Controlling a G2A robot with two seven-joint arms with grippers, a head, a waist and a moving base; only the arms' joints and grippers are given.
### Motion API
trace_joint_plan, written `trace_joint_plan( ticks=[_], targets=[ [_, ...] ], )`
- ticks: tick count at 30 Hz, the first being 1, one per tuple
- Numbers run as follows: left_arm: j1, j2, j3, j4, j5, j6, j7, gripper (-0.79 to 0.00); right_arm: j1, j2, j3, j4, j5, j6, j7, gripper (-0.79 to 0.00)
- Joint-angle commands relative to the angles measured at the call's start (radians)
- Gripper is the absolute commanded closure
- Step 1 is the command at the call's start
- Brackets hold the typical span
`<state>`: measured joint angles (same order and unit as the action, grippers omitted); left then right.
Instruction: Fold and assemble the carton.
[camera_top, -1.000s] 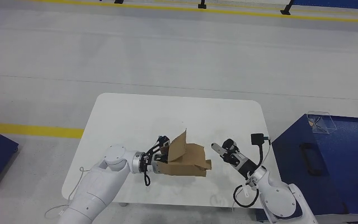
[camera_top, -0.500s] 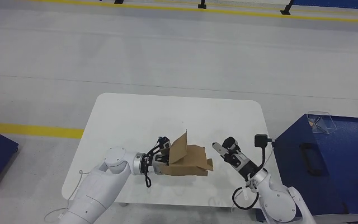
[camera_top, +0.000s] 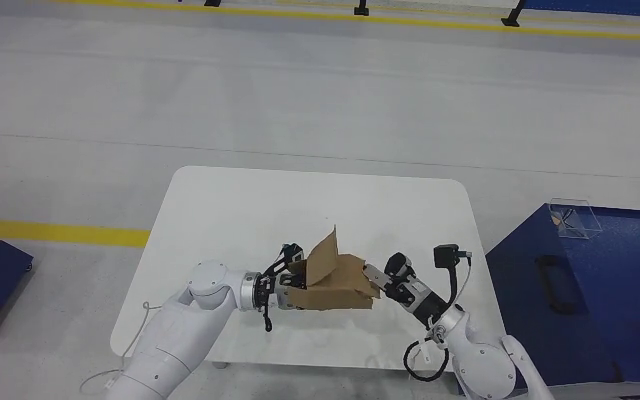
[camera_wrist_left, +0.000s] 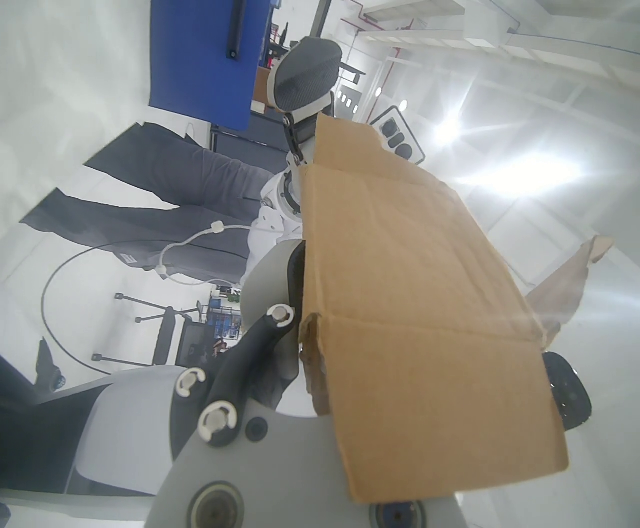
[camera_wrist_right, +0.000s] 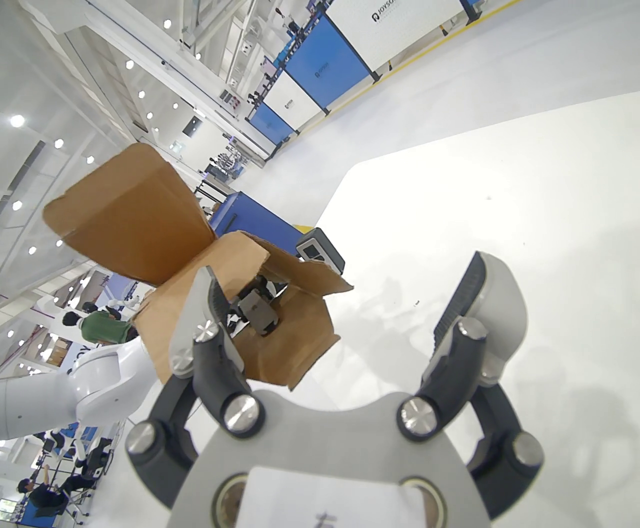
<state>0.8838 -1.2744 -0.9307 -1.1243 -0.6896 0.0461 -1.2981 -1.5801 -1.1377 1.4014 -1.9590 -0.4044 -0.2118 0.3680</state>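
Top view: the brown carton (camera_top: 335, 280) is held up above the front part of the white tabletop (camera_top: 250, 210), between the two arms. It is partly opened, with one flap (camera_top: 322, 260) standing upright above the body and shorter flaps splayed at the end facing the right arm.

The left end effector (camera_top: 284, 283) holds the carton at its left end. In the left wrist view the carton (camera_wrist_left: 410, 310) spreads across the left end effector (camera_wrist_left: 425, 350), covering the gap between its fingers (camera_wrist_left: 570, 395). The board hides exactly where the pads press. In the right wrist view a finger of the left end effector (camera_wrist_right: 255, 310) shows inside the open end of the carton (camera_wrist_right: 280, 345).

The right end effector (camera_top: 378, 281) is just beside the carton's right-hand flaps. In the right wrist view the right end effector (camera_wrist_right: 342, 265) is spread wide and holds nothing. One of its fingers (camera_wrist_right: 207, 300) overlaps the carton's open end in that picture and the other stands over bare tabletop (camera_wrist_right: 500, 190). Whether the nearer finger touches the board cannot be told.

A blue cabinet (camera_top: 560, 290) stands beside the tabletop on the right arm's side, with a clear container (camera_top: 572, 215) on top of it
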Motion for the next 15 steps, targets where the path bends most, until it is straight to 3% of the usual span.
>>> trace_joint_plan(
  ticks=[1, 15],
  targets=[
    [-0.001, -0.001, 0.002, 0.000, -0.002, 0.007, -0.003, 0.000, 0.012, -0.002, -0.022, 0.009, -0.020, 0.010, -0.002, -0.785],
    [-0.001, -0.001, 0.007, -0.013, 0.024, -0.004, 0.009, 0.000, 0.023, -0.004, -0.033, 0.017, -0.030, 0.033, 0.003, -0.785]
  ],
)
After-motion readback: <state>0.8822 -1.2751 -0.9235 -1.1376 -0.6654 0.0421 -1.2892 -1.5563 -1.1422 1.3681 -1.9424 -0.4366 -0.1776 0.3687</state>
